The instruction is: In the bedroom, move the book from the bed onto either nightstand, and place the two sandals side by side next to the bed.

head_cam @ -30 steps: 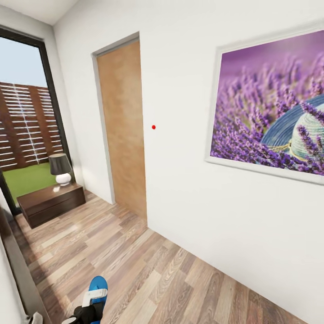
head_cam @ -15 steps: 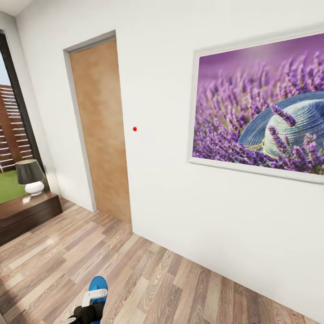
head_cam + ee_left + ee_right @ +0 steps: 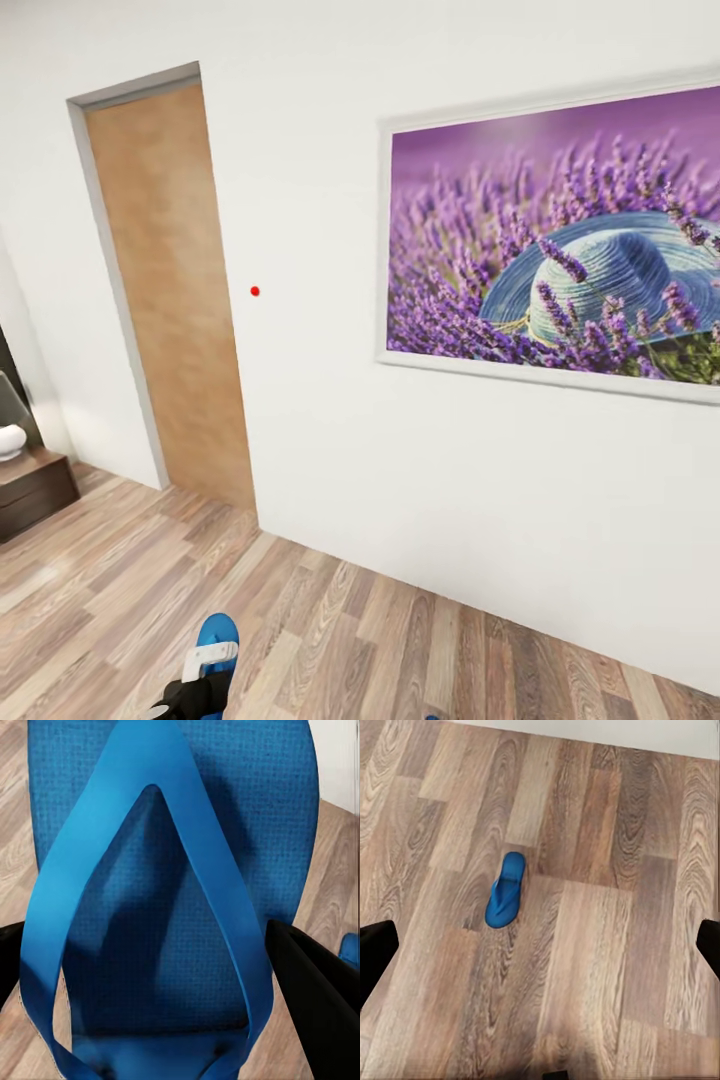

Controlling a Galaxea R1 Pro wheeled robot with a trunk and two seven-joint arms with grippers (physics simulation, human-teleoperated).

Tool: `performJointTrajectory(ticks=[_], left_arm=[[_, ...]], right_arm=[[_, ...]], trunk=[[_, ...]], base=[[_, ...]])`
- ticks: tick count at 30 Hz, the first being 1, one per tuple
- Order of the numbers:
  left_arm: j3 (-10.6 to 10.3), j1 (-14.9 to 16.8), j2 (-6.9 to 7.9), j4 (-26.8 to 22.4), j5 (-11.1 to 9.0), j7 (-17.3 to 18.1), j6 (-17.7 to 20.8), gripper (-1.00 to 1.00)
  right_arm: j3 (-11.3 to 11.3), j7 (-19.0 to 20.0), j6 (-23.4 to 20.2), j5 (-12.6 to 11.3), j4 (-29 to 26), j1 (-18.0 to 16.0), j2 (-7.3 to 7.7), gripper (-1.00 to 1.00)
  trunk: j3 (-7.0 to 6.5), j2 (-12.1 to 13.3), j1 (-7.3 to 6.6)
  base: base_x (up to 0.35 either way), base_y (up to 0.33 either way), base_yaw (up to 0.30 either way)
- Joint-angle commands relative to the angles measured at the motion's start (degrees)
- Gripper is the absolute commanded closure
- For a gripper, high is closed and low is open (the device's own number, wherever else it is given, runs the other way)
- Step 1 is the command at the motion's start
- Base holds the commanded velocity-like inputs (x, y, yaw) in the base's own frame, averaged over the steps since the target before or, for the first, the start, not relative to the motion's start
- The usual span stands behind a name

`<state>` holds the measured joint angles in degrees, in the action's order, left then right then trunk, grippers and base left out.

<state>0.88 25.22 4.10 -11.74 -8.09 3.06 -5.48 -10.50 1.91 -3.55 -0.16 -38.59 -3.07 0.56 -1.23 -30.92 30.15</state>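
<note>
My left gripper (image 3: 203,672) sits low at the bottom left of the head view, shut on one bright blue sandal (image 3: 218,632) whose toe sticks out forward. In the left wrist view that sandal (image 3: 172,862) lies strap-up between the black fingers (image 3: 319,1001). The second sandal (image 3: 505,891) lies alone on the wood plank floor (image 3: 607,945) in the right wrist view, below my right gripper (image 3: 540,945), which is open with its fingers wide apart. The dark brown nightstand (image 3: 35,492) shows at the far left edge. Bed and book are out of view.
A white wall (image 3: 330,450) runs close ahead, with a wooden door (image 3: 170,300) and a large framed lavender picture (image 3: 560,240). A white lamp base (image 3: 9,440) stands on the nightstand. Plank floor (image 3: 330,640) stretches between me and the wall.
The head view has swung right: door, picture and nightstand slid left and the window left the picture. The left gripper keeps the sandal in the same spot.
</note>
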Motion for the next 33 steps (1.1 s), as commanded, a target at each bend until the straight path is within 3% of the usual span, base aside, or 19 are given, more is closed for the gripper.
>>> performJointTrajectory(ticks=[1,15,33], left_arm=[[0.1,0.0,0.02,0.1,-0.5,0.4,-0.1,1.0],[0.1,0.0,0.03,0.1,-0.5,0.4,-0.1,1.0],[0.1,0.0,0.02,0.1,-0.5,0.4,-0.1,1.0]], right_arm=[[-0.1,0.2,-0.3,0.0,-0.1,0.0,-0.03,-1.0],[-0.1,0.2,-0.3,0.0,-0.1,0.0,-0.1,-1.0],[-0.1,0.2,-0.3,0.0,-0.1,0.0,-0.17,-1.0]], trunk=[[-0.03,0.0,0.03],[-0.25,0.0,0.03],[-0.25,0.0,0.03]], base=[[0.118,0.174,-0.278],[0.187,0.214,-0.135],[0.229,-0.029,-0.004]])
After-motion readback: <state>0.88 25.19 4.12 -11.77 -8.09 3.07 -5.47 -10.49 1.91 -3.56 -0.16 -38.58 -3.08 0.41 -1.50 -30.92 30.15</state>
